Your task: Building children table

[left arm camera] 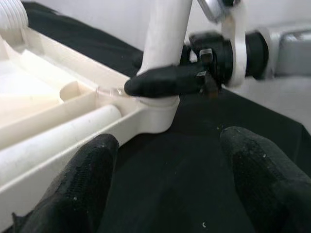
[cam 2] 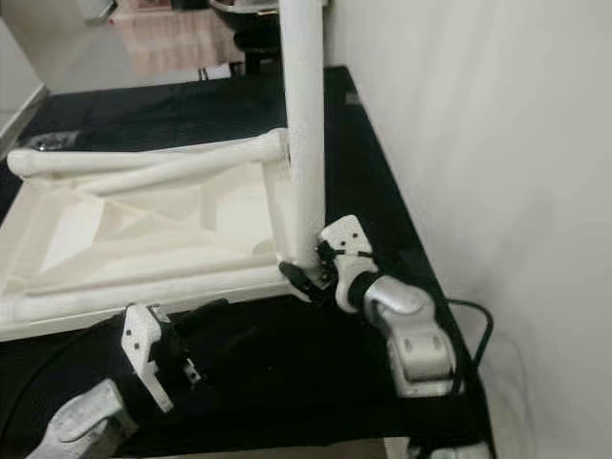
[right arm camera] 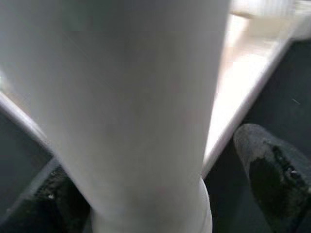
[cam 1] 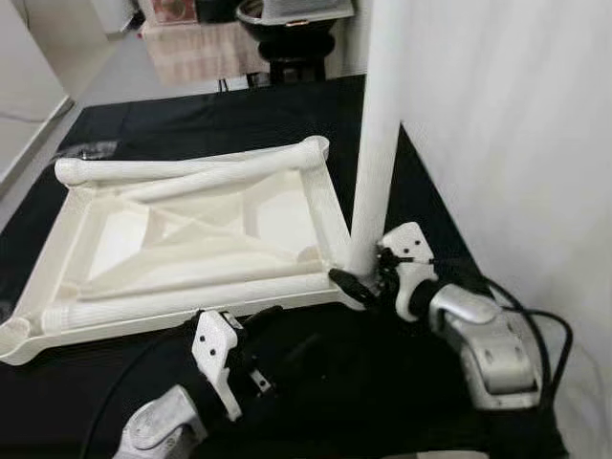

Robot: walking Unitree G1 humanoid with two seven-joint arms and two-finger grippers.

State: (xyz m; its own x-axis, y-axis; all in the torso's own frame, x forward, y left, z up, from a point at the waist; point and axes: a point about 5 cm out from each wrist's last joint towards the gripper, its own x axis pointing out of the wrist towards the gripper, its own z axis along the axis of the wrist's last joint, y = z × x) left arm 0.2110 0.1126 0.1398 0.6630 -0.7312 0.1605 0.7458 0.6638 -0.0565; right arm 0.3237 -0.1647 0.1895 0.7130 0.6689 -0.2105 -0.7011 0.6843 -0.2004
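White leg (cam 1: 381, 124) stands upright in the tabletop's (cam 1: 191, 239) corner socket.
Right gripper (cam 1: 368, 279) is open around its base; left gripper (cam 1: 251, 335), fingers spread, waits nearby.

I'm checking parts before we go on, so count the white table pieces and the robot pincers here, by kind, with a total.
Upturned white tabletop on the black cloth: 1
Standing white leg in its near corner socket: 1
Loose white legs lying in the tabletop: 3
Right pincer at the standing leg's base: 1
Left pincer, open, near the tabletop's edge: 1
Total: 7
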